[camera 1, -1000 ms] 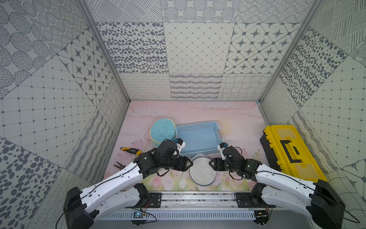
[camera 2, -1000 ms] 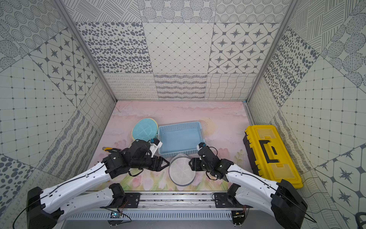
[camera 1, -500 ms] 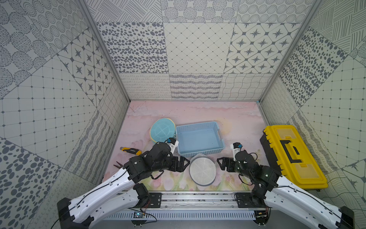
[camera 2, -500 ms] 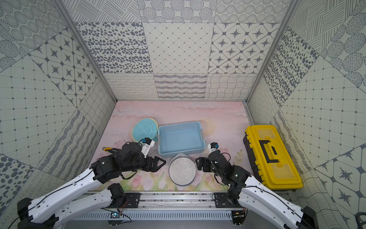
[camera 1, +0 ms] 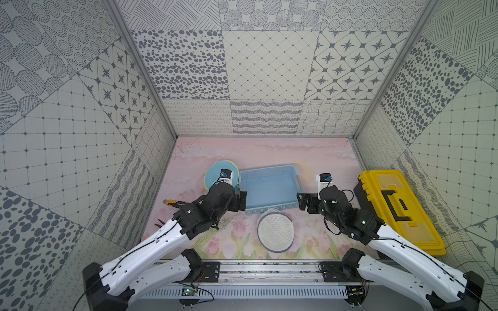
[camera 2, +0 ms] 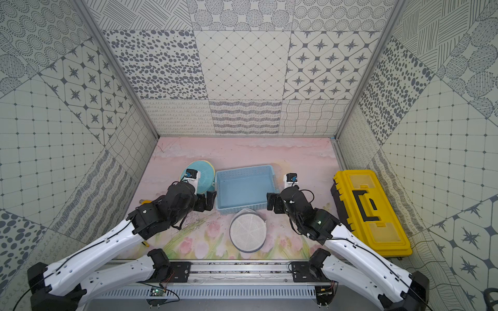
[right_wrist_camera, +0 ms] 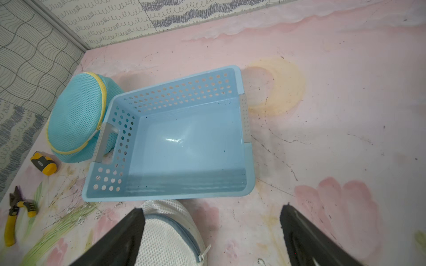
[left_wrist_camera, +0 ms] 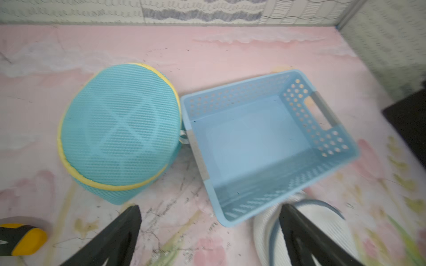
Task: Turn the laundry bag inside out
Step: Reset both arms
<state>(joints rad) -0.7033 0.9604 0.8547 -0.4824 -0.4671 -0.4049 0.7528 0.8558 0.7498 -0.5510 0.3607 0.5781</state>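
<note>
— Patterned grey-and-white walls (camera 1: 264,67) close in a pink floral mat (camera 1: 269,153). Where is the laundry bag (camera 1: 275,234)?
— It lies on the mat near the front edge, a round white mesh pouch with grey-blue trim, right up against the near wall of the blue basket (camera 1: 265,169). Its zip pull (right_wrist_camera: 204,252) shows in the right wrist view.
— Is either arm holding it?
— No. The left gripper (camera 1: 243,200) hangs just beside the basket's left end, jaws spread wide, nothing between them. The right gripper (camera 1: 303,202) hangs by the basket's right end, jaws equally wide and bare. The bag sits between the two, nearer the front, apart from both.
— What else is on the mat?
— A teal mesh bag (camera 1: 213,176) with yellow piping sits touching the basket's left end. A yellow toolbox (camera 1: 398,210) lies closed along the right wall. Yellow-handled pliers (right_wrist_camera: 10,226) and a black-and-yellow tool handle (right_wrist_camera: 43,164) lie by the left wall.
— And the basket?
— Upright, perforated sides, grey strips on its handles.
</note>
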